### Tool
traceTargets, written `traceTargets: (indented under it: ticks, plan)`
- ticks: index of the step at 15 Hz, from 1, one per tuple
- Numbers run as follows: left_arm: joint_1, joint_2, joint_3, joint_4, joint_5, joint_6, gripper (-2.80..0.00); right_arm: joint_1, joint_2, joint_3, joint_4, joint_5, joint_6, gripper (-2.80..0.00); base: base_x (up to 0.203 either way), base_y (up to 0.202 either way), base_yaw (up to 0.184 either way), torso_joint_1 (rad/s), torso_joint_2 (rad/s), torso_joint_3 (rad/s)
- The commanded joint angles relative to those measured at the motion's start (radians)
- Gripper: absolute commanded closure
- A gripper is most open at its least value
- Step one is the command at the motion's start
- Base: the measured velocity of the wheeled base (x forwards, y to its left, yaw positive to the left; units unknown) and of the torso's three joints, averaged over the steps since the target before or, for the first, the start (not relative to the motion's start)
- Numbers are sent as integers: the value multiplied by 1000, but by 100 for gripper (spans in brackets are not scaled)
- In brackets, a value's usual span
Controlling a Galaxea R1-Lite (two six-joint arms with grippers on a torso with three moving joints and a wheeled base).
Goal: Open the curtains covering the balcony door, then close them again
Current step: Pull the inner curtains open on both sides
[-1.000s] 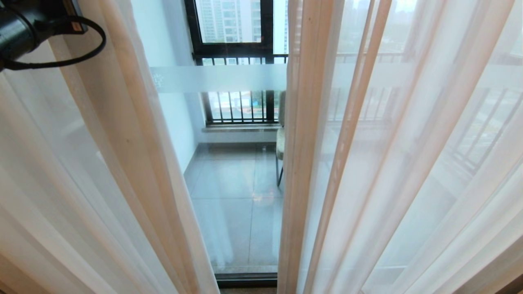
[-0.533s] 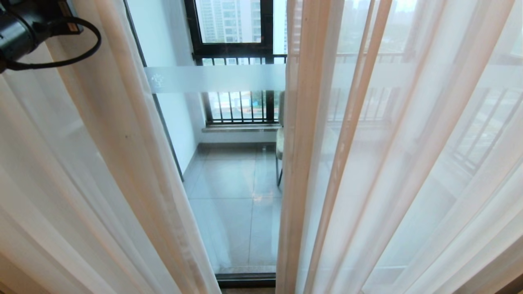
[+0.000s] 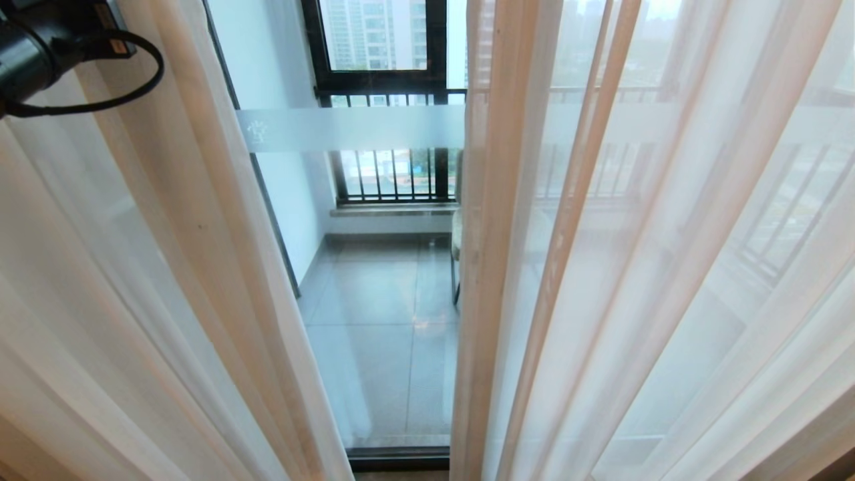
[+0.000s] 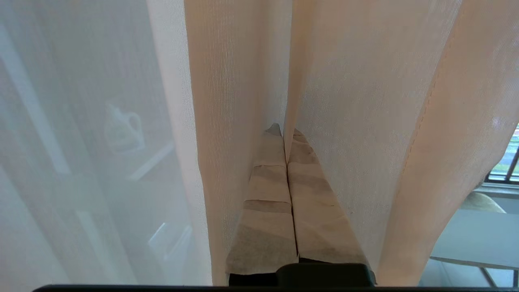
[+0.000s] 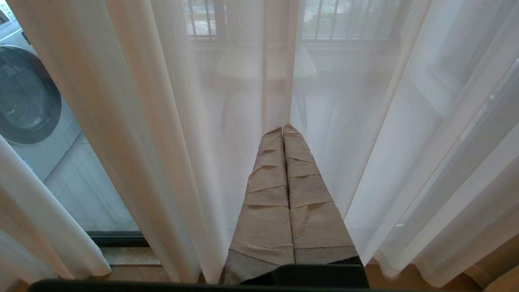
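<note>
Hanging close in front of the robot, two white sheer curtains [image 3: 634,254] fill most of the head view, one at each side, with a narrow gap between them. The left sheer [image 3: 167,280] falls in soft pleats with a peach tint along its folds. High at the left, part of the left arm [image 3: 33,47] with a looped black cable presses against that sheer. In the left wrist view, the left gripper [image 4: 286,132] has its tape-wrapped fingers [image 4: 267,194] closed together, pinching a vertical fold of the sheer between their tips. In the right wrist view, the right gripper [image 5: 283,129] points at the other sheer with its wrapped fingers shut on nothing; I cannot tell whether the tips touch the cloth.

Through the gap stands the balcony door [image 3: 374,127], clear glass with a frosted band across it and a dark track [image 3: 397,457] at the bottom. A thin dark frame [image 3: 267,214] runs down just beside the left sheer's edge. Beyond the glass lies a balcony floor [image 3: 374,334] of glossy grey tiles and a white wall [image 3: 267,60] at the left. A chair [image 3: 457,247] shows partly at the edge of the right sheer. A washing machine [image 5: 28,101] appears in the right wrist view. Farthest back is a dark-framed window [image 3: 381,80] with bar railing, and pale high-rise buildings [image 3: 371,33] outside.
</note>
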State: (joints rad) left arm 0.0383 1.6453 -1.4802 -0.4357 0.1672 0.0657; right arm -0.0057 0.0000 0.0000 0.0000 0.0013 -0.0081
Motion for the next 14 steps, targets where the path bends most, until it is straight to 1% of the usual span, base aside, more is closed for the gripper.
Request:
traceTargets:
  ticks: [1, 5, 6, 8, 12, 14]
  plan:
    - [2, -6, 0, -3, 3, -1, 0, 0, 2, 0, 0, 0, -1, 0, 0, 0, 0, 0, 0, 0]
    - [2, -20, 6, -3, 6, 0, 0, 0, 2, 0, 0, 0, -1, 0, 0, 0, 0, 0, 0, 0]
    - [2, -25, 8, -2, 6, -1, 0, 0, 2, 0, 0, 0, -1, 0, 2, 79, -12, 2, 2, -3]
    - [2, -28, 8, -3, 8, -1, 0, 0, 2, 0, 0, 0, -1, 0, 1, 142, -7, -2, 3, 5]
    - [3, -40, 10, -1, 11, -1, 0, 0, 2, 0, 0, 0, -1, 0, 0, 189, 1, -1, -1, 1]
    - [3, -57, 29, -1, 12, -1, 0, 0, 2, 0, 0, 0, -1, 0, 0, 189, 0, 3, 3, 3]
